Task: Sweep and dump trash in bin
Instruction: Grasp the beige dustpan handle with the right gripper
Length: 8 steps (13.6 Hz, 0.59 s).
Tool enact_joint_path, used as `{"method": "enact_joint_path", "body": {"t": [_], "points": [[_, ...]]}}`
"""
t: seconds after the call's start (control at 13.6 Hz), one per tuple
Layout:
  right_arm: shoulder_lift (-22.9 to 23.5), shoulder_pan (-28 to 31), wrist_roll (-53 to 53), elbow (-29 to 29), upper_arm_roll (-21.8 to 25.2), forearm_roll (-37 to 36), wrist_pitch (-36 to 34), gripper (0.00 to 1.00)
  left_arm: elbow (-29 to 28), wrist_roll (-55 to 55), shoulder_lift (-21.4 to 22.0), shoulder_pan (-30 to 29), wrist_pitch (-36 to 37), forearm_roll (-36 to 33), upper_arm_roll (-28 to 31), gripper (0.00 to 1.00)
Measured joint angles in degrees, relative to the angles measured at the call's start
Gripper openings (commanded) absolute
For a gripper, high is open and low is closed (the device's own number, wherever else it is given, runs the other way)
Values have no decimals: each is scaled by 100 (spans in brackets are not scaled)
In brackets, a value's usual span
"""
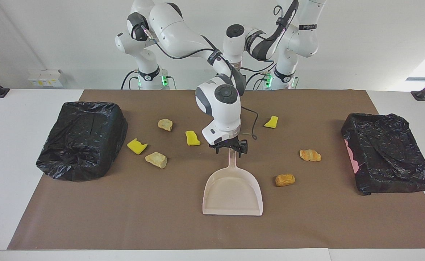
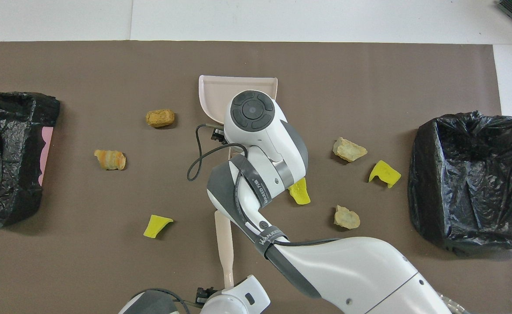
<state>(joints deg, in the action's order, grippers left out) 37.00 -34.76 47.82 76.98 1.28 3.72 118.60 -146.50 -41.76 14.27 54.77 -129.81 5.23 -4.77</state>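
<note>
The right gripper point(image 1: 229, 149) hangs spread wide over the dustpan point(image 1: 233, 192) handle, gripping nothing. Trash point(image 1: 192, 138) lies scattered on both sides of it, a yellow sponge just beside it. The left gripper point(image 2: 203, 296) waits, open, over the brush point(image 2: 224, 244) handle's near end.

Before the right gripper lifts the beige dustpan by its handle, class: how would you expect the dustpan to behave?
The dustpan looks like thin moulded plastic, so probably stiff and light. The right gripper stands open over the handle's end, away from the wide pan, so the pan may droop once lifted. Its flat bottom should slide, not roll.
</note>
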Motion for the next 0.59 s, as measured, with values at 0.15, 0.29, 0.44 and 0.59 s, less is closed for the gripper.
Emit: {"method": "enact_joint_path", "body": {"t": [0.15, 0.29, 0.44, 0.59], "points": [[9, -19, 0, 0, 0, -20, 6, 61, -1, -2, -79, 0, -68, 0, 2, 89], [23, -26, 0, 0, 0, -67, 9, 42, -1, -3, -136, 0, -106, 0, 12, 64], [33, -21, -9, 0, 5, -72, 12, 26, -1, -3, -155, 0, -106, 0, 30, 30], [33, -20, -116, -2, 4, -77, 44, 0, -1, -3, -157, -1, -100, 0, 46, 15]]}}
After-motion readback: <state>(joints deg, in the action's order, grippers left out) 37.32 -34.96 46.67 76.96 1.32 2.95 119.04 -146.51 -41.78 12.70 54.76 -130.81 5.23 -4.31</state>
